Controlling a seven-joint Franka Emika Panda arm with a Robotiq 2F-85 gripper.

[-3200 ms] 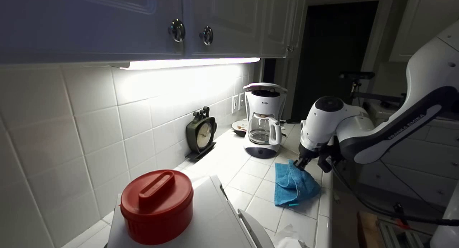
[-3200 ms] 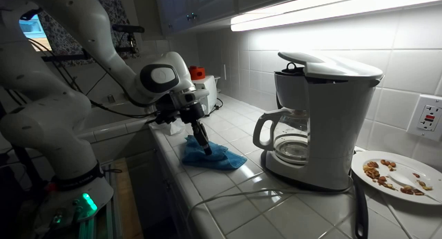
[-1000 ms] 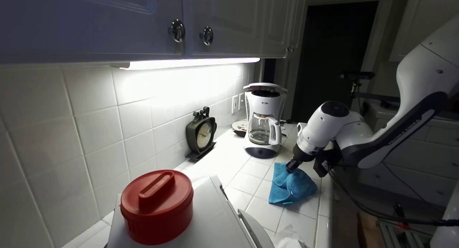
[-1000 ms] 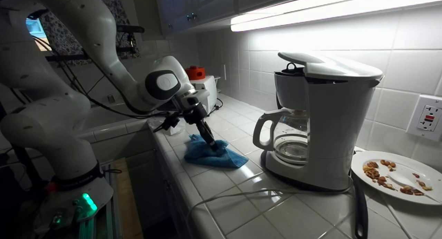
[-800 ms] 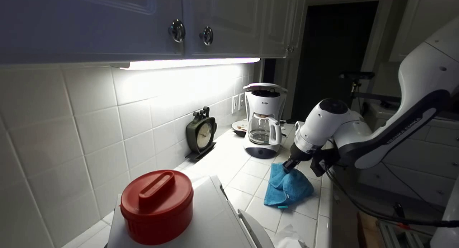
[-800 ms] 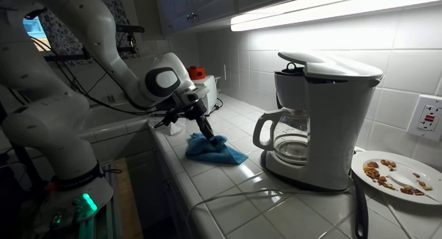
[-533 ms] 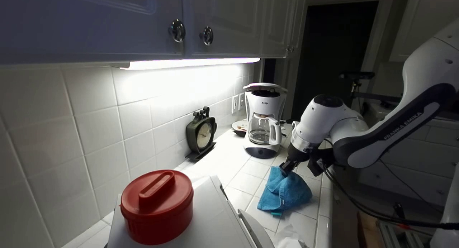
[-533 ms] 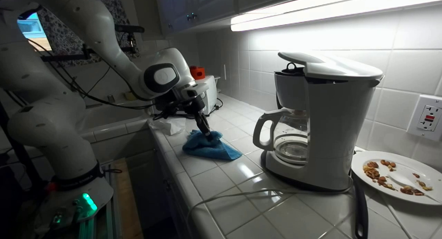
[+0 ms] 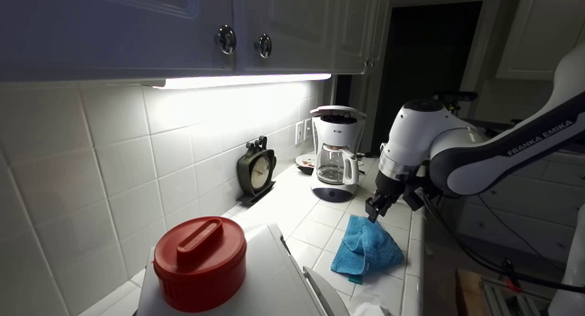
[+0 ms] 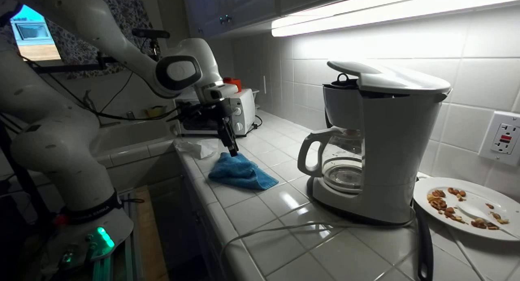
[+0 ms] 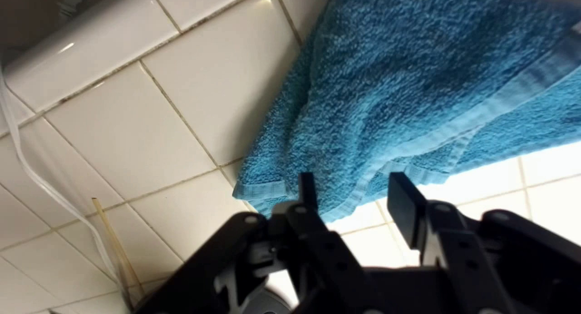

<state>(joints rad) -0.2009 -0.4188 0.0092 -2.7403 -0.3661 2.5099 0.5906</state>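
Lifted since the frame just before, the robot arm (image 9: pixel 475 176) now stands higher, and its gripper (image 11: pixel 350 182) has spread. Beneath it runs the white tiled counter (image 10: pixel 333 252), carrying the coffee maker (image 10: pixel 398 151) and, farther along, the toaster oven (image 10: pixel 243 110). Between those two, near the counter's front edge, lies the blue cloth (image 9: pixel 368 247), crumpled and loosely folded. It sits just below the gripper, the only one at work. Its long axis is hard to fix: in the wrist view it widens from a hemmed corner (image 11: pixel 259 190) just left of the gripper, running up and to the right until it leaves the view, while in an exterior view a thin corner (image 10: pixel 266 182) points toward the coffee maker. Smaller still, the two fingers (image 11: pixel 406 209) stand apart with nothing pinched between them; whether either tip grazes the top of the cloth, the views do not settle.
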